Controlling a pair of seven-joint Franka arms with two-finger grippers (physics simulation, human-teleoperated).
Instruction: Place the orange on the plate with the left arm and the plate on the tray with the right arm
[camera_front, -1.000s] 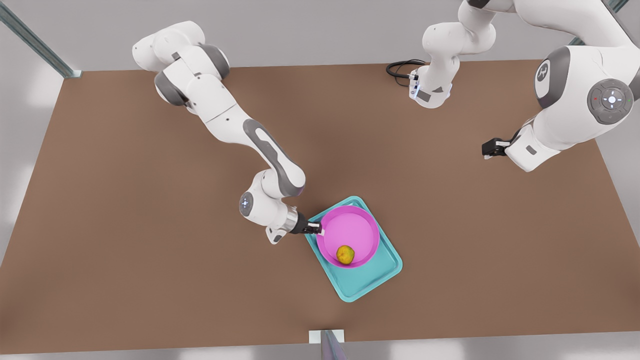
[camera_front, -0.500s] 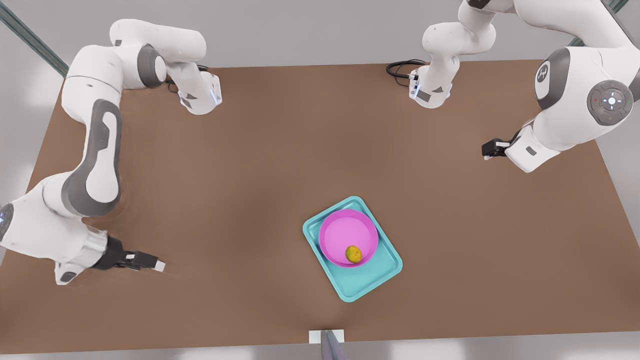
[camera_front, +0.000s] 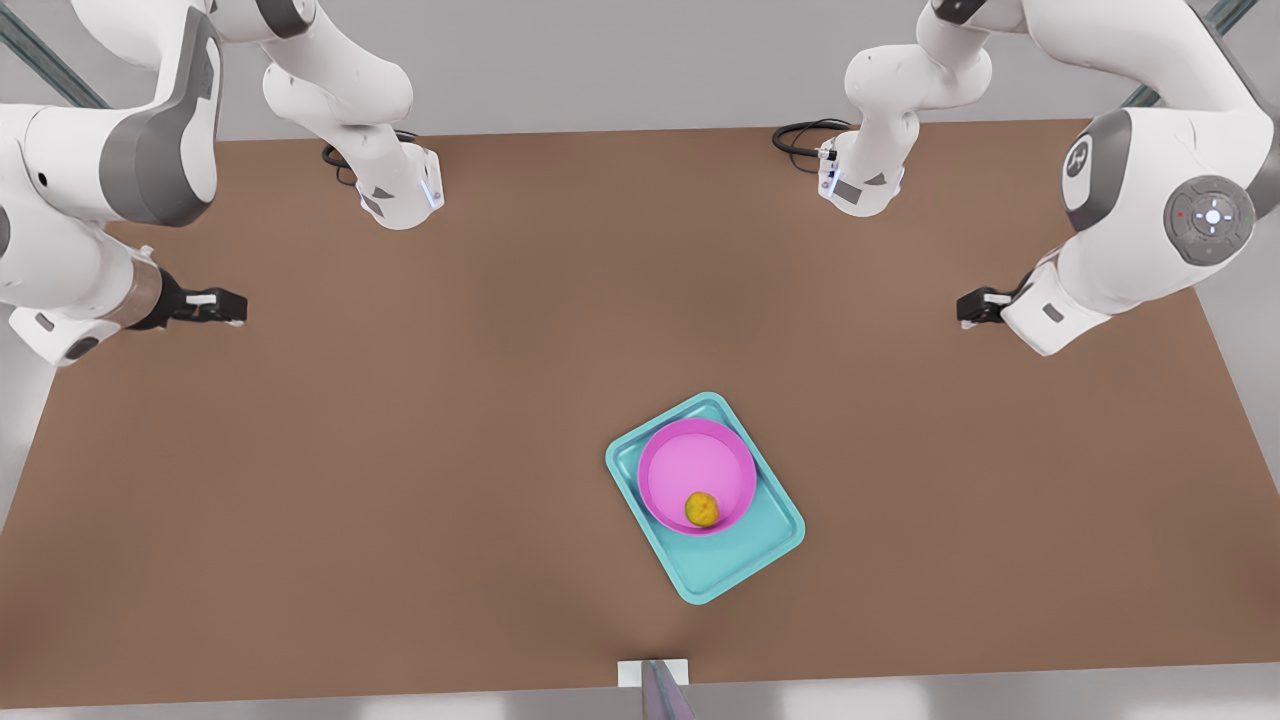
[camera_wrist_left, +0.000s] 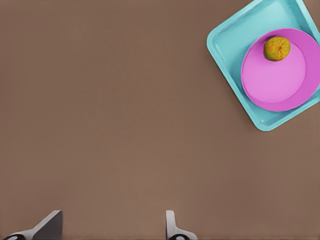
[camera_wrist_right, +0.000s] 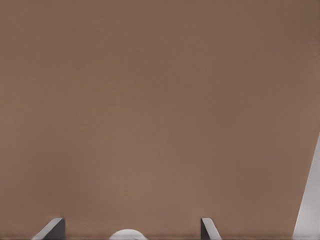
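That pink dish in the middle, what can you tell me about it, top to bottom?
The plate is a round, shallow magenta-pink dish with a raised rim and a smooth, plastic-looking surface. It sits flat and upright inside the teal tray, toward the tray's far end in the front view, leaving bare tray nearer the camera. The small yellow-orange orange rests inside it near the rim. No gripper touches it.

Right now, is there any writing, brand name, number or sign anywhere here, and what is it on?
No readable words or numbers.
Small round logo mark on the grey joint cap at the front view's right: too small to read.
Round button pad on that arm: tiny coloured dots, no text.
The orange, plate, tray and table carry none.
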